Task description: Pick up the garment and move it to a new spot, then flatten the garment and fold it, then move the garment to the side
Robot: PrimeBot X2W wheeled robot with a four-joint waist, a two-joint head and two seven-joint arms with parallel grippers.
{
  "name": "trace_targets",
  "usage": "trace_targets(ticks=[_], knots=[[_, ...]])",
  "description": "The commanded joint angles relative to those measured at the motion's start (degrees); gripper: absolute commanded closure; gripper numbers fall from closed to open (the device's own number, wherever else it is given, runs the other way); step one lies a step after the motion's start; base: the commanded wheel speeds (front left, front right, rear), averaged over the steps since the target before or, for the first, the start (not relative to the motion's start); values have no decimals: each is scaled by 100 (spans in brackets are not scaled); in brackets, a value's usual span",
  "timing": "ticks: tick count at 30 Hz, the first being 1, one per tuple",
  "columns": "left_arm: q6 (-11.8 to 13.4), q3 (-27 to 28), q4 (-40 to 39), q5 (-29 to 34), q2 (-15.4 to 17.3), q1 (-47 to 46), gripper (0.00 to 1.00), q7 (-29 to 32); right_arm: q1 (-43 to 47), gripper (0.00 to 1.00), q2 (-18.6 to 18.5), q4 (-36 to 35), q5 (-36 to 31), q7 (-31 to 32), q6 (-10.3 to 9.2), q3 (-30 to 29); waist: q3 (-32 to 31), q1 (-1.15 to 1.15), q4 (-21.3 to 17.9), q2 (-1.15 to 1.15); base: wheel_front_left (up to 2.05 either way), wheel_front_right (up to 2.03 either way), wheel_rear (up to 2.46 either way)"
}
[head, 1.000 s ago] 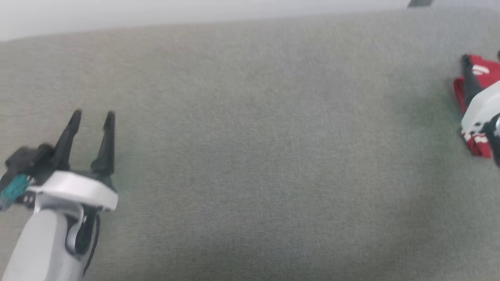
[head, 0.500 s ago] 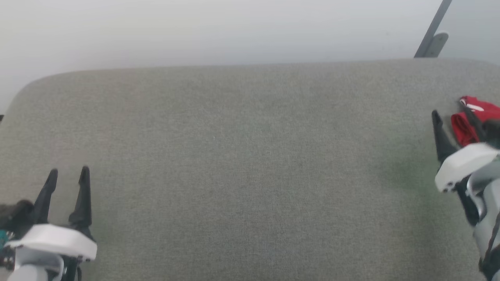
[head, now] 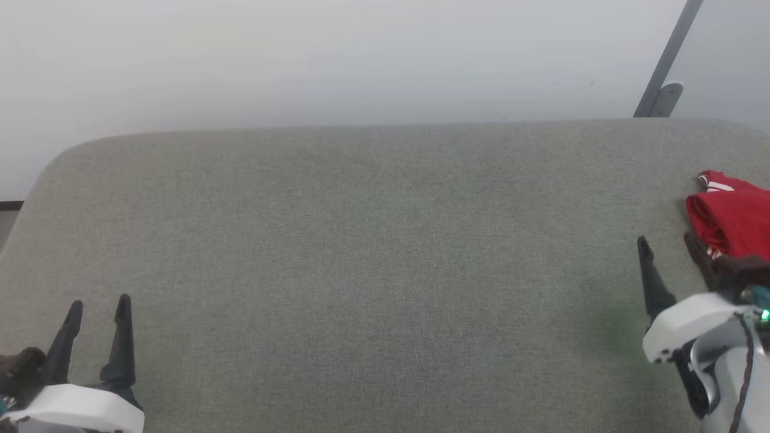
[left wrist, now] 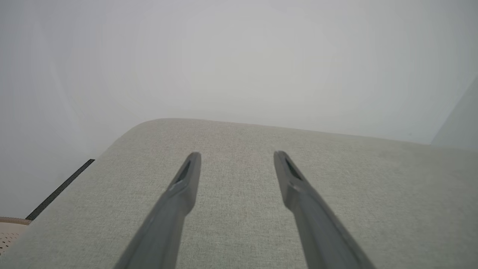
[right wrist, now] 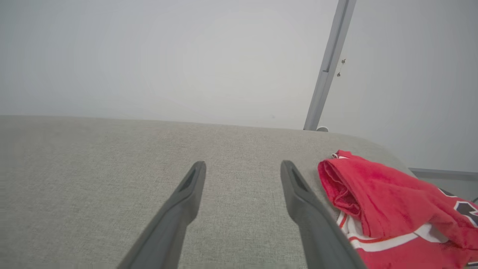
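1 bunched red white-striped garment [right wrist: 392, 201]

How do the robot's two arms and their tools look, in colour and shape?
The left tool and right tool each have two long dark tapering fingers on a white rounded cuff. A dark cable and a small green light show on the right wrist.
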Motion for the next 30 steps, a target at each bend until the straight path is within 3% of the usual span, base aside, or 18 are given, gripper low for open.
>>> trace_targets(ticks=[1, 14, 30], knots=[[8, 29, -42, -102, -3, 69, 0, -23, 92, 0, 33, -75, -63, -27, -1, -32, -10, 0, 0, 0, 0, 0, 0], [8, 59, -204, -145, -44, 320, 0, -22, 767, 0, 311, -575, -91, -27, 0, -203, -113, 0, -1, 0, 0, 0, 0], [8, 43, -268, -236, -95, 365, 0, -23, 986, 0, 378, -960, -119, 84, 0, -193, -125, 0, -25, 0, 0, 0, 0]])
